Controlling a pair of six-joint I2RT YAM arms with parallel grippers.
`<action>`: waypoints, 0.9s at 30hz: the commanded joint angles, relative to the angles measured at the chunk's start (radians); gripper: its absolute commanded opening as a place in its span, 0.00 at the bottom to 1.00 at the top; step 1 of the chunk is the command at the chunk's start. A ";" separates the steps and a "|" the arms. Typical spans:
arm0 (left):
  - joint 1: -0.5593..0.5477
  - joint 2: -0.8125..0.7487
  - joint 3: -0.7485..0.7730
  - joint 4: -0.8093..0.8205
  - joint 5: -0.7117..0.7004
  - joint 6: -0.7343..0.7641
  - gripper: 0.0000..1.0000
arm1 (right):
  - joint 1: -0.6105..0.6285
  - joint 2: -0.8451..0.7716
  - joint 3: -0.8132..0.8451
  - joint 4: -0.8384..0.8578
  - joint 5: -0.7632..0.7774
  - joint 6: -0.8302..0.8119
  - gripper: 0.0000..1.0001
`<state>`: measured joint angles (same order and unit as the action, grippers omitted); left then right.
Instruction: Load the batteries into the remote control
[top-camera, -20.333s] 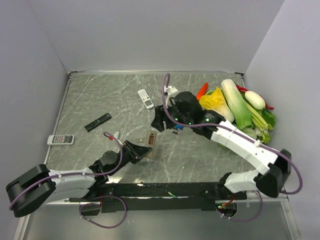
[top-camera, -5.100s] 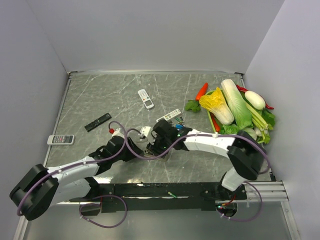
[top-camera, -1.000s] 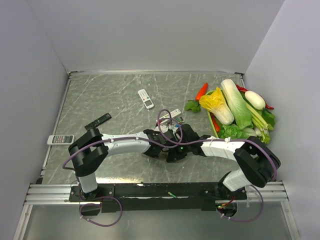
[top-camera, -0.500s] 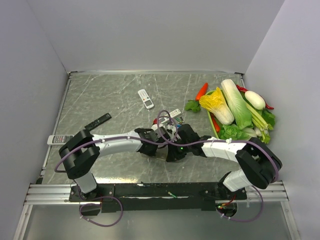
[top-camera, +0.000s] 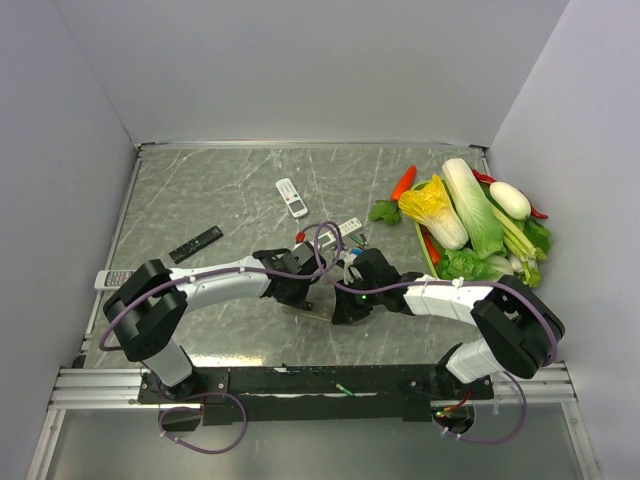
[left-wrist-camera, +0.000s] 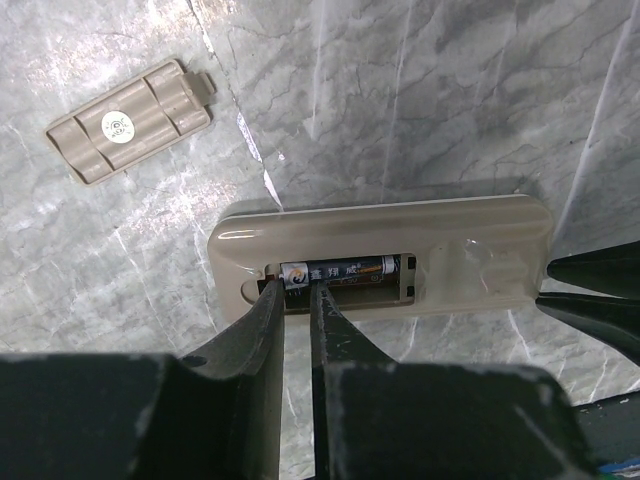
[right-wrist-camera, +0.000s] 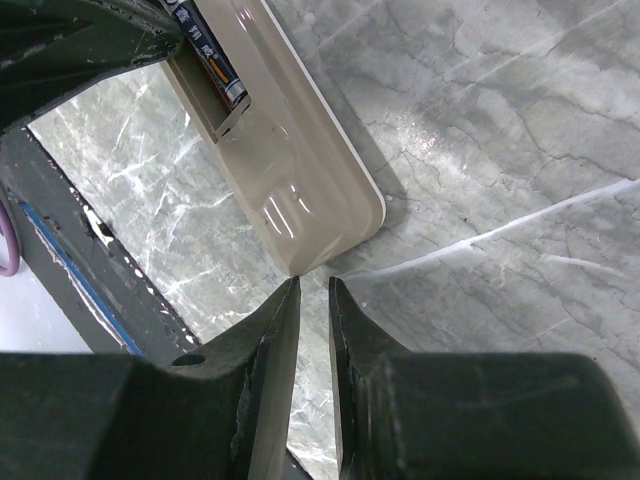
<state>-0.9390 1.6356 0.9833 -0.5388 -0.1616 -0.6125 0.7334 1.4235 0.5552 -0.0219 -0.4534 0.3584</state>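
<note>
Grey marble-look table (top-camera: 200, 190), white-veined and glossy, streaked with glare in both wrist views. Boxed in by plain pale walls (top-camera: 300, 70) at the back and both sides. Metal rail (top-camera: 100, 385) along the near edge.

About mid-table, flat and back up: the remote control (left-wrist-camera: 480, 240), beige, with its bay uncovered. Inside the bay, one battery (left-wrist-camera: 340, 270), dark with a printed label, lying lengthwise.

At the bay end of the remote control, the left gripper (left-wrist-camera: 295, 290). Jaws a narrow slit apart, nothing visible between them, tips down at the bay's rim by the battery's end. At the opposite short end of the remote control, the right gripper (right-wrist-camera: 312, 285). Jaws likewise a thin gap apart and clamped on nothing, tips right at the rounded corner; touching or just short, impossible to tell.

Off the bay end of the remote control and clear of it, the battery cover (left-wrist-camera: 130, 120), ribbed, with a round sticker, loose on the marble.

Toward the back wall from the remote control, a small white remote (top-camera: 291, 197). Well to the left of the remote control, a black remote (top-camera: 195, 244). Well to its right, against the side wall, a heap of vegetables (top-camera: 470, 220) in green, yellow, white and red.
</note>
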 joint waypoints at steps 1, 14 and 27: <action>-0.032 0.127 -0.052 0.195 0.220 -0.084 0.06 | 0.006 -0.034 0.000 0.083 -0.011 0.008 0.25; -0.089 0.177 0.001 0.172 0.165 -0.130 0.01 | 0.004 0.003 0.015 0.096 -0.037 0.013 0.25; -0.170 0.280 0.080 0.112 0.066 -0.155 0.11 | 0.004 0.012 0.017 0.105 -0.044 0.022 0.25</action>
<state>-1.0615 1.7710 1.1290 -0.7094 -0.3859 -0.6842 0.7330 1.4258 0.5552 0.0040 -0.4702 0.3820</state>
